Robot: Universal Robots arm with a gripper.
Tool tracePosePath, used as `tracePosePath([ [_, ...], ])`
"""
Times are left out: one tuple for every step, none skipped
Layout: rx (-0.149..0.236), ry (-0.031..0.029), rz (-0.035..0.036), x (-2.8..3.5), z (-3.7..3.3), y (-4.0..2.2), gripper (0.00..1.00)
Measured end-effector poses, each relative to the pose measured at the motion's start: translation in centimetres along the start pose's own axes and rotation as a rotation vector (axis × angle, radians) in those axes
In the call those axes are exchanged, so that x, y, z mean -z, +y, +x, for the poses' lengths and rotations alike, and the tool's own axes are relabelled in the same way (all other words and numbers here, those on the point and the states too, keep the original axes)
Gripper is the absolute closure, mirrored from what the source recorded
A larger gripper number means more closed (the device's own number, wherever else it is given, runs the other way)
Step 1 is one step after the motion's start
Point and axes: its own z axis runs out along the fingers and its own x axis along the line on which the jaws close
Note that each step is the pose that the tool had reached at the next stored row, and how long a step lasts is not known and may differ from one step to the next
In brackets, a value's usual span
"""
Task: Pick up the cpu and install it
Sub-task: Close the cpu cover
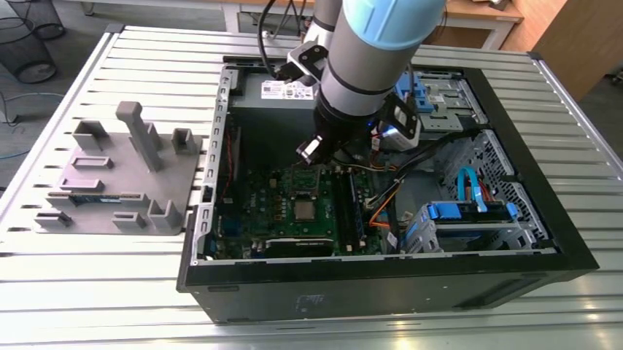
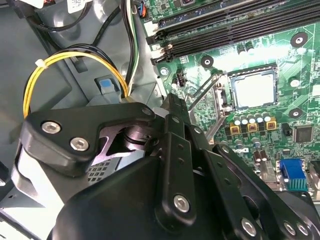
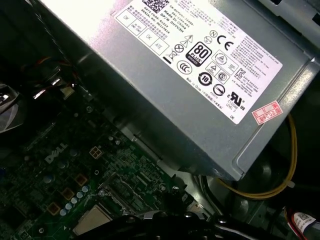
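Exterior view: gripper (image 1: 309,154) hangs inside the computer case (image 1: 389,292). The cpu (image 1: 305,211) is at its 6 o'clock, lying in the motherboard socket. The claw is shut, holding nothing. Second wrist view: cpu (image 2: 253,90) sits framed in the socket; a yellow cable (image 2: 80,53) loops beside the claw body, so snag risk. First wrist view: power supply (image 3: 200,85) close by; sideways drift could strike it or skew the chip.

The cpu (image 2: 253,90) has a smooth, shiny metal top. The power supply (image 3: 165,115) is matt grey metal. The table (image 1: 146,65) is ribbed, faintly glossy metal.
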Motion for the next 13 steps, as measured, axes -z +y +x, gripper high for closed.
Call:
tracePosePath([
  [0.001,0.0001,-0.0001,0.04,0.01,-0.01,0.89],
  [0.001,0.0003,-0.0002,0.07,0.03,-0.03,0.89],
  [0.002,0.0003,-0.0003,0.1,0.06,-0.05,0.89],
  [0.002,0.0004,-0.0004,0.14,0.08,-0.08,0.89],
  [0.003,0.0006,-0.0005,0.17,0.1,-0.1,0.89],
  [0.004,0.0008,-0.0005,0.21,0.13,-0.12,0.89],
  [0.004,0.0009,-0.0005,0.24,0.15,-0.14,0.89],
  [0.004,0.0011,-0.0005,0.28,0.16,-0.15,0.89],
  [0.005,0.0011,-0.0006,0.31,0.16,-0.16,0.89],
  [0.005,0.001,-0.0007,0.34,0.17,-0.16,0.89],
  [0.005,0.001,-0.0008,0.36,0.18,-0.16,0.89],
  [0.006,0.0011,-0.0008,0.39,0.18,-0.17,0.89],
  [0.006,0.0012,-0.0008,0.42,0.19,-0.18,0.89],
])
